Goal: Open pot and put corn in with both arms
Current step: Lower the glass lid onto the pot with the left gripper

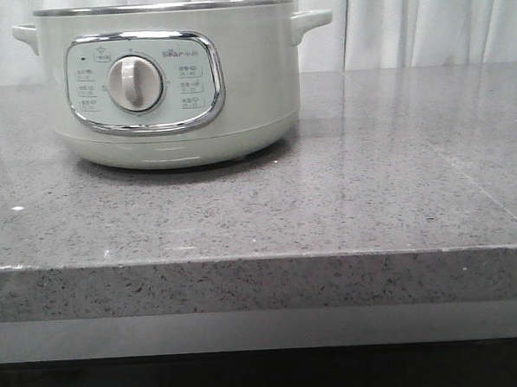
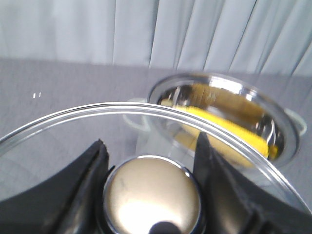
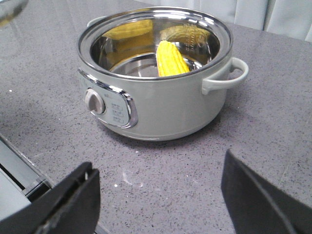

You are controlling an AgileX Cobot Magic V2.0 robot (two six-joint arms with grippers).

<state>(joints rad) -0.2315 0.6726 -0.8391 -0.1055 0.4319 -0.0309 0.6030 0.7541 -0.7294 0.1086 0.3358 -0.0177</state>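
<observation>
The pale grey-green pot (image 1: 170, 81) stands on the grey counter at the back left, lid off, its dial facing me; it also shows in the right wrist view (image 3: 156, 87). The yellow corn (image 3: 170, 59) lies inside the pot, leaning on the steel wall, and shows in the left wrist view (image 2: 229, 129). My left gripper (image 2: 151, 161) is shut on the metal knob (image 2: 152, 195) of the glass lid (image 2: 122, 109), held away from the pot (image 2: 222, 114). My right gripper (image 3: 158, 190) is open and empty above the counter, in front of the pot. Neither gripper shows in the front view.
The speckled grey counter (image 1: 345, 198) has its front edge near me. Pale curtains (image 1: 431, 20) hang behind the counter. The pot's side handle (image 3: 226, 75) sticks out toward the right gripper's side.
</observation>
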